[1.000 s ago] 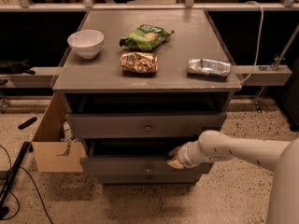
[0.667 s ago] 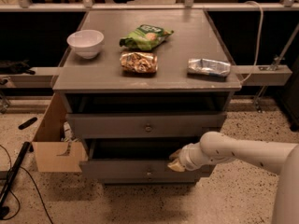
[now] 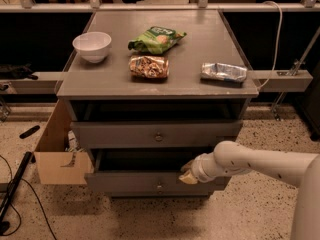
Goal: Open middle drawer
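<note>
The middle drawer (image 3: 150,182) is the lower grey front with a small round knob (image 3: 159,187). It stands pulled out from the cabinet, with its dark inside showing behind the front. My gripper (image 3: 188,176) is at the top edge of this front, just right of centre, at the end of the white arm (image 3: 250,162) that comes in from the right. The wider top drawer (image 3: 157,134) above it also stands a little out. The drawer nearest the floor is hidden below.
On the cabinet top (image 3: 195,44) lie a white bowl (image 3: 92,45), a green snack bag (image 3: 156,38), a brown snack bag (image 3: 149,66) and a silver packet (image 3: 223,72). A cardboard box (image 3: 57,156) stands against the cabinet's left side. Cables (image 3: 12,189) lie on the floor at left.
The middle drawer's front has come a little further out towards the camera, and my gripper has moved with it.
</note>
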`<state>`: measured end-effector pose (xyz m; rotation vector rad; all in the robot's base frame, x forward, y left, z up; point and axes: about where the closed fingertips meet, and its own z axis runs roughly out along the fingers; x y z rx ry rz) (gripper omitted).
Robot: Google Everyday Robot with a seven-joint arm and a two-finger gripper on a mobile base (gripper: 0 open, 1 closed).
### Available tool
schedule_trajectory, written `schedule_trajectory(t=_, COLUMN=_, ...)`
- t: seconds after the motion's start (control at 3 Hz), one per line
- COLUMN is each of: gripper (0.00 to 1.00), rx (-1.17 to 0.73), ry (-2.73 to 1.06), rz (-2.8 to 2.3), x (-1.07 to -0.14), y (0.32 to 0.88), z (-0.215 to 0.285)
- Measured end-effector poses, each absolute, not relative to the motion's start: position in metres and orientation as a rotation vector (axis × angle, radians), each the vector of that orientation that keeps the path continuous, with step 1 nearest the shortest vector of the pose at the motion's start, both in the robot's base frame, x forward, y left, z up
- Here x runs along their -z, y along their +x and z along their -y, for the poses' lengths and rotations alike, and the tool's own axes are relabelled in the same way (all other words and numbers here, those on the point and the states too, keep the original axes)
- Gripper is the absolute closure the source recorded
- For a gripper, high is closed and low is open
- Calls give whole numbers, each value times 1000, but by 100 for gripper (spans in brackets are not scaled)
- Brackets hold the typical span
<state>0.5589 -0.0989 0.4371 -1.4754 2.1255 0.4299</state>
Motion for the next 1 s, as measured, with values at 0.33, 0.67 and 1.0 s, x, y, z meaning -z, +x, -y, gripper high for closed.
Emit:
schedule_trajectory(t=0.33, gripper=27, rx=-430, ry=-1475, rz=-2126, x=-437, y=559, z=99)
schedule_trajectory(t=0.67, gripper=4, rx=-430, ry=-1475, rz=-2126, x=-437, y=559, z=99)
schedule_trajectory(t=1.0, gripper=100, rx=-430, ry=-1475, rz=-2126, x=-437, y=559, z=99)
